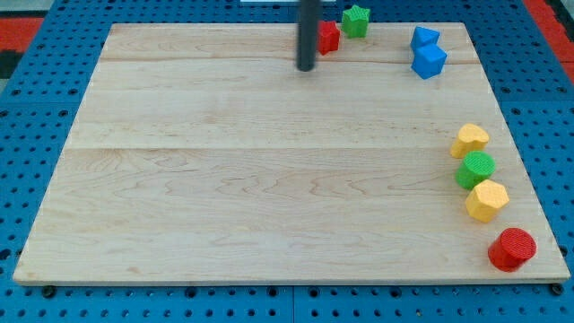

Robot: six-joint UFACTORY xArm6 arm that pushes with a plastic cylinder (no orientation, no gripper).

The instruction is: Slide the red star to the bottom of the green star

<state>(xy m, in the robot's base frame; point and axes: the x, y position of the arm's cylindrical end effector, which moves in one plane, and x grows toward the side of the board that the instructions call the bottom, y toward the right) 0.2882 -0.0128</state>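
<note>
Red star (329, 37) sits at the top edge of the counter (269, 179), touching the green star (356, 21) up-right of it, with my tip (307, 67), a plain rod tool without jaws, just left of it.

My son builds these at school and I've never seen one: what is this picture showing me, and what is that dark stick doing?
There is one picture, from a single camera looking down at a slant on a wooden board that lies on a blue pegboard. The dark stick is the end of a robot arm. It has no pincer and holds nothing; it only pushes blocks by sliding its lower end, my tip, along the board. Right now my tip sits near the view's top, just left of the red star, which touches the green star. Further right are two blue blocks. Down the right edge run a yellow block, a green round block, a yellow hexagon and a red round block.
</note>
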